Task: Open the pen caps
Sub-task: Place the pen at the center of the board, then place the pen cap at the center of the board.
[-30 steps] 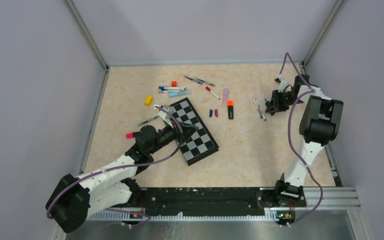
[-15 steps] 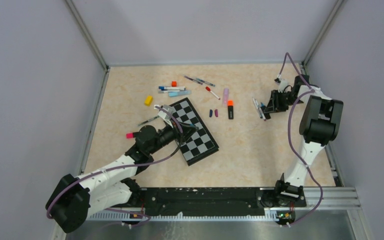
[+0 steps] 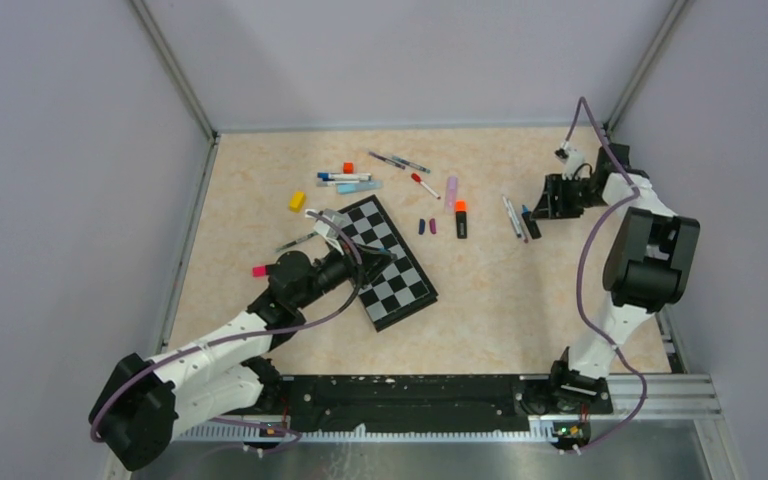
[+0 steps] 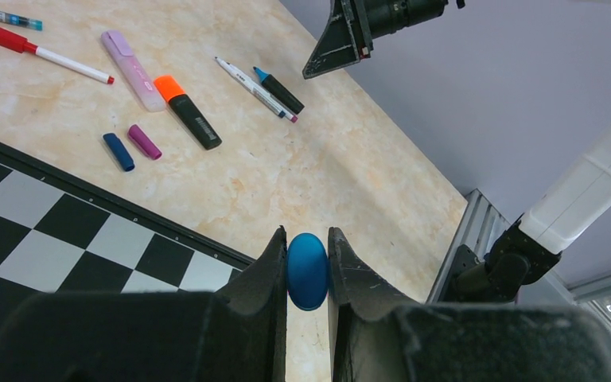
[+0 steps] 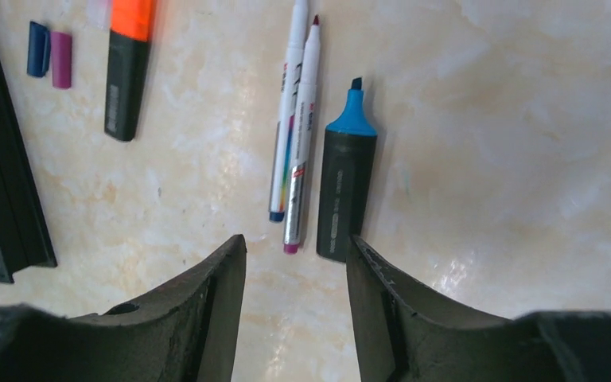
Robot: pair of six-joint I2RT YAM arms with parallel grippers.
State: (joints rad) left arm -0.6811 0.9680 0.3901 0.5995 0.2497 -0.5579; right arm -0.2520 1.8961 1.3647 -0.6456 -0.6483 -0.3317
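Left gripper (image 4: 308, 248) pinches a blue cap (image 4: 308, 274) by the board's (image 4: 56, 239) edge, seen clearly only from its wrist. Right gripper (image 5: 296, 240) hangs spread, empty, above an uncapped highlighter (image 5: 345, 191) beside two pens (image 5: 290, 119), near the right wall (image 3: 740, 120); caps and highlighters lie between both arms.

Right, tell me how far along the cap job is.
Done: the blue highlighter lies uncapped, and a navy cap and a purple cap lie loose. In hand: the left gripper pinches a blue cap; the right gripper is open. Left: the orange highlighter is capped.
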